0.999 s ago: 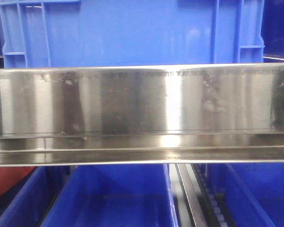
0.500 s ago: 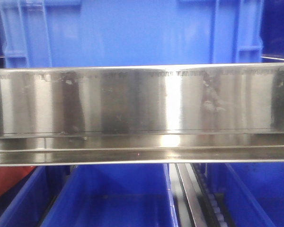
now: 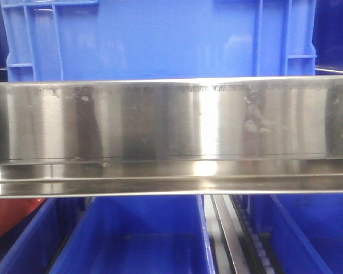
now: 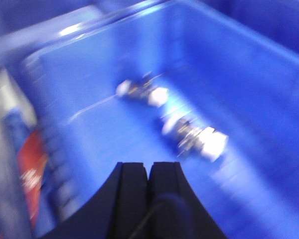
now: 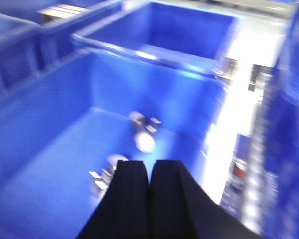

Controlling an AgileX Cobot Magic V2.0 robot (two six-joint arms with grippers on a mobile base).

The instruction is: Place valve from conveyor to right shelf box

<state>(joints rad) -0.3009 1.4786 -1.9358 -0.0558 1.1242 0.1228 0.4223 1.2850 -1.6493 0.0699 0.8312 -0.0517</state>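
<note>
1. In the lower centre of the left wrist view, the left gripper [image 4: 148, 172] has its black fingers [image 4: 132, 184] pressed together with nothing between them.
2. Beyond them, two white-and-metal valves [image 4: 194, 137] [image 4: 142, 91] lie on the floor of a blue plastic box [image 4: 269, 99], apart from each other.
3. In the right wrist view, the right gripper [image 5: 150, 172] is likewise clenched on nothing, above valves in a blue box [image 5: 40, 129]; whether this is the same box cannot be told.
4. In the front view, the upper blue crate [image 3: 160, 40] looks slightly smaller than a second ago behind the steel shelf rail [image 3: 171, 123], so the base appears to be shifting.
5. Judgement: a valve is delivered; part of a roller conveyor is in view.
</note>
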